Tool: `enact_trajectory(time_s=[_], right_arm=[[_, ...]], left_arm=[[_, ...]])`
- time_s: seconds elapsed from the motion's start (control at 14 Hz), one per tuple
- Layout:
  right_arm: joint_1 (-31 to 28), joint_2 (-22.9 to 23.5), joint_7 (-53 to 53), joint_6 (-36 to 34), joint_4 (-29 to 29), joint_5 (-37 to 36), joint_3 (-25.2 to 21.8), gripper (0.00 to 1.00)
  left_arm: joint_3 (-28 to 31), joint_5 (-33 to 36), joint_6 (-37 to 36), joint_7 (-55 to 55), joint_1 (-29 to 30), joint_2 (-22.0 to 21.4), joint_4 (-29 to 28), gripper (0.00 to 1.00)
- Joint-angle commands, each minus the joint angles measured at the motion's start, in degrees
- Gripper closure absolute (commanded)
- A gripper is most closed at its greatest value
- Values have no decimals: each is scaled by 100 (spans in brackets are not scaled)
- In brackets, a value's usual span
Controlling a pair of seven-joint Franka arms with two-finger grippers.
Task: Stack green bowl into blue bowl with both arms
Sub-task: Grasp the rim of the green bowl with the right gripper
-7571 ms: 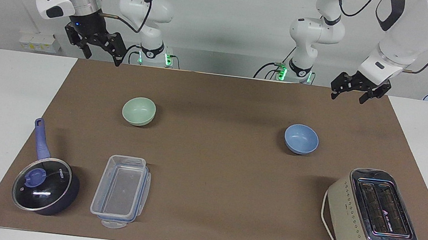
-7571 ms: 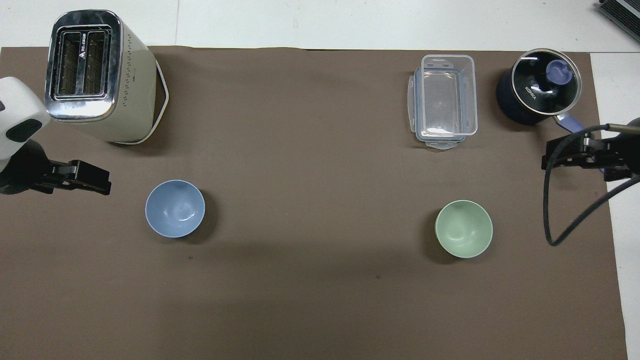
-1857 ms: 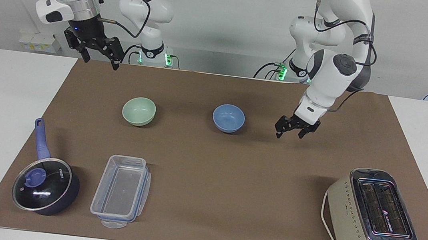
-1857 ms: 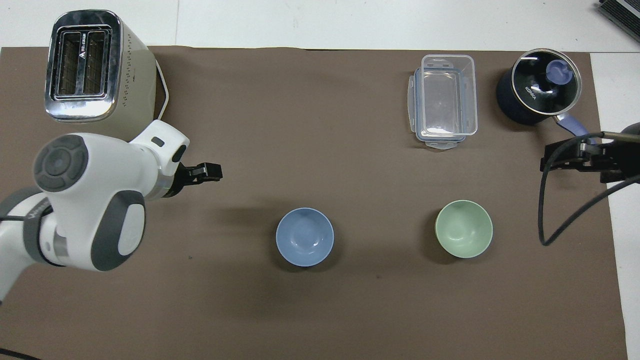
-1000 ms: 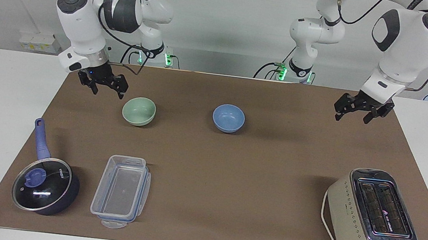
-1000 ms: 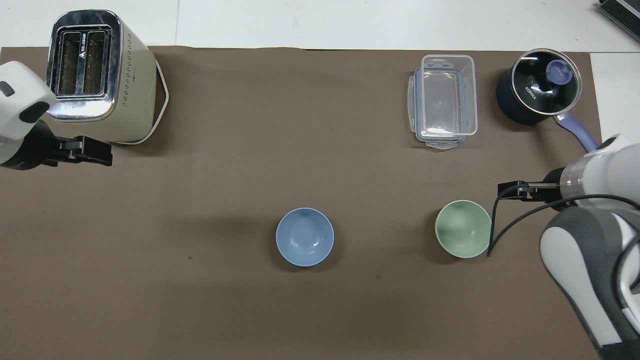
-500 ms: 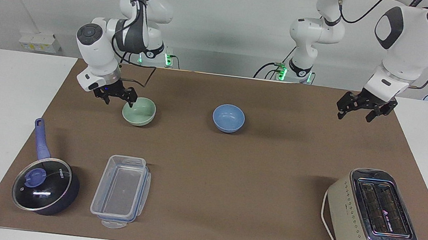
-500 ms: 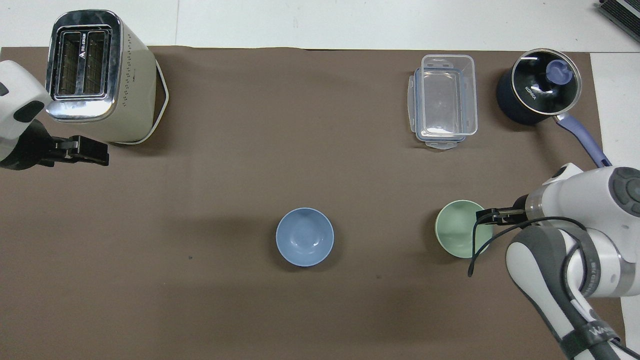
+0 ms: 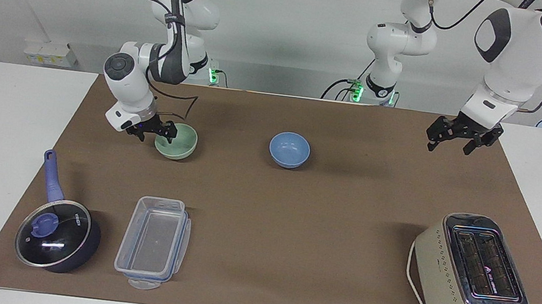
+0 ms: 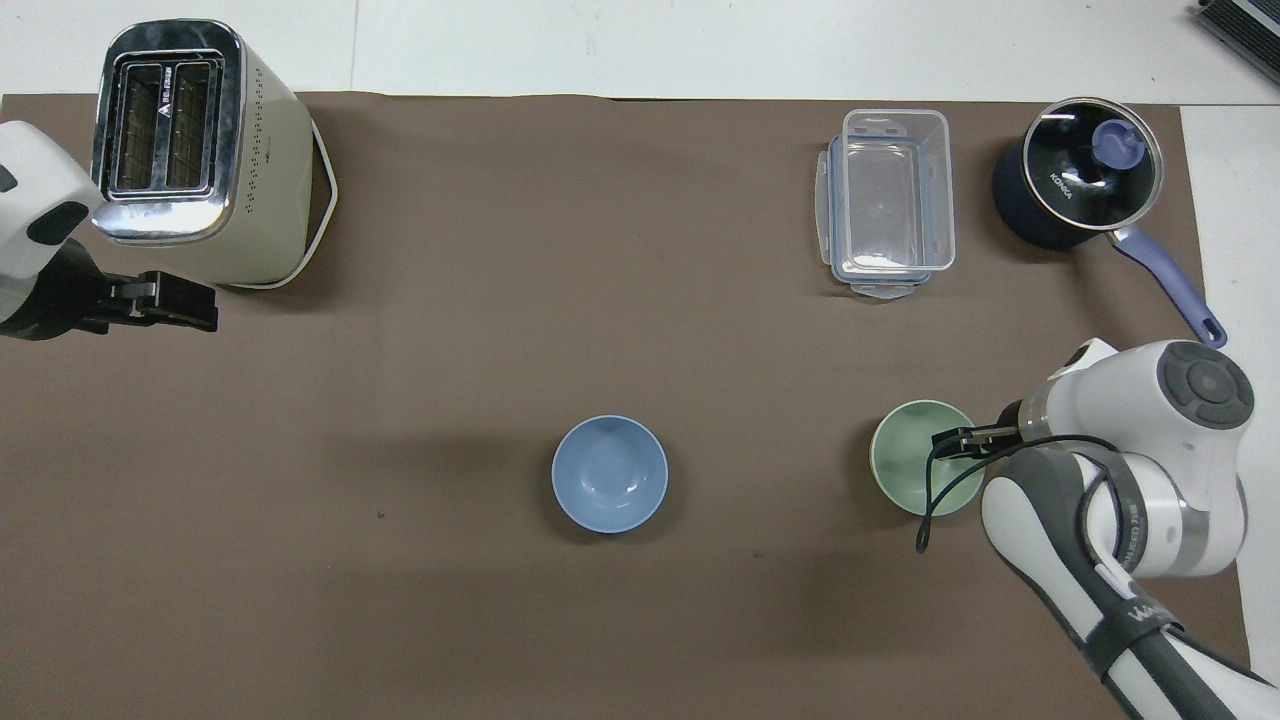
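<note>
The green bowl (image 9: 179,143) (image 10: 912,462) sits upright on the brown mat toward the right arm's end. The blue bowl (image 9: 289,150) (image 10: 610,474) stands beside it near the mat's middle, a bowl's width or more apart. My right gripper (image 9: 156,136) (image 10: 950,440) is down at the green bowl. It is open, with one finger inside the bowl and the other outside, astride the rim on the side toward the right arm's end. My left gripper (image 9: 449,146) (image 10: 195,302) waits open and empty in the air over the mat at the left arm's end.
A cream toaster (image 9: 471,272) (image 10: 190,150), a clear plastic container (image 9: 153,243) (image 10: 890,200) and a dark blue lidded saucepan (image 9: 55,234) (image 10: 1080,180) stand along the mat's edge farthest from the robots. The brown mat (image 9: 293,226) covers the white table.
My right gripper has come down and across from beside the green bowl until its fingers straddle the rim. The left gripper has shifted a little toward the toaster and the green bowl has stayed where it was, but the blue bowl has moved toward the mat's middle.
</note>
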Motion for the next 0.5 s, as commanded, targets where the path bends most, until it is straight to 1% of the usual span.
enact_trajectory(time_s=[0.0, 0.14, 0.21, 0.36, 0.43], right_arm=[[-68, -19, -220, 49, -15, 133, 34, 52], [-68, -10, -211, 32, -6, 134, 34, 87], [-68, -10, -202, 14, 2, 151, 34, 98], [-33, -10, -237, -73, 46, 510, 34, 100], [-6, -71, -237, -195, 99, 555, 43, 100]], left_arm=[[-38, 104, -118, 59, 61, -1, 59, 0], [-38, 104, -118, 59, 70, -1, 59, 0], [-38, 104, -118, 59, 61, -1, 59, 0], [-38, 104, -118, 59, 61, -1, 59, 0], [-38, 104, -118, 59, 61, -1, 59, 0]])
